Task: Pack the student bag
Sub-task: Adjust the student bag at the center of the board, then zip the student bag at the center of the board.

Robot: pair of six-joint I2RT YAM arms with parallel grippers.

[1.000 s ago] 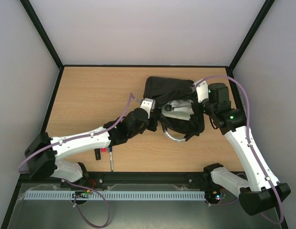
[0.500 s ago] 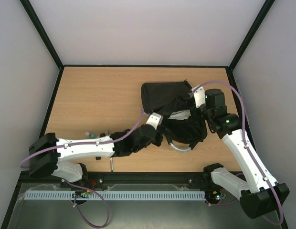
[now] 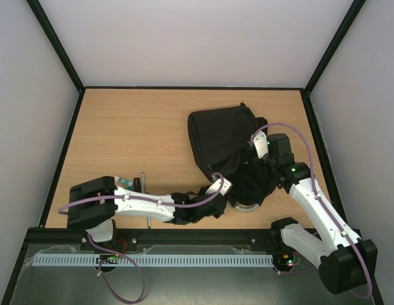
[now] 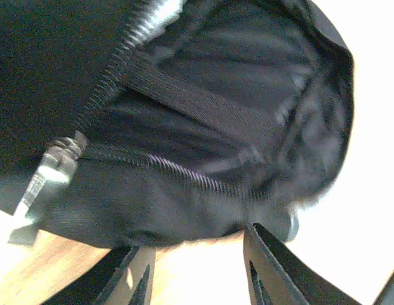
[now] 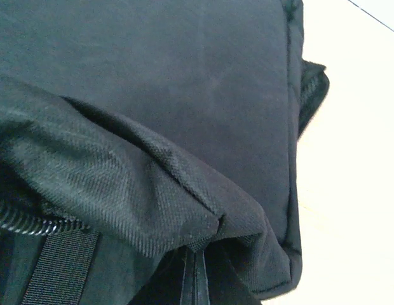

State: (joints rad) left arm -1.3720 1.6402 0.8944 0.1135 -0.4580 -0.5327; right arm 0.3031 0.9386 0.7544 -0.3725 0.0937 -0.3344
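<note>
Black woven student bag, rumpled, left gripper parted, right gripper pinching fabric.

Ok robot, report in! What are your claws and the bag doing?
Left claw open, empty, facing the student bag, zip undone. Right claw shut on bag fabric. Small items outside, near the left arm.

Wood table; pen nr front edge, partly hidden.
</note>
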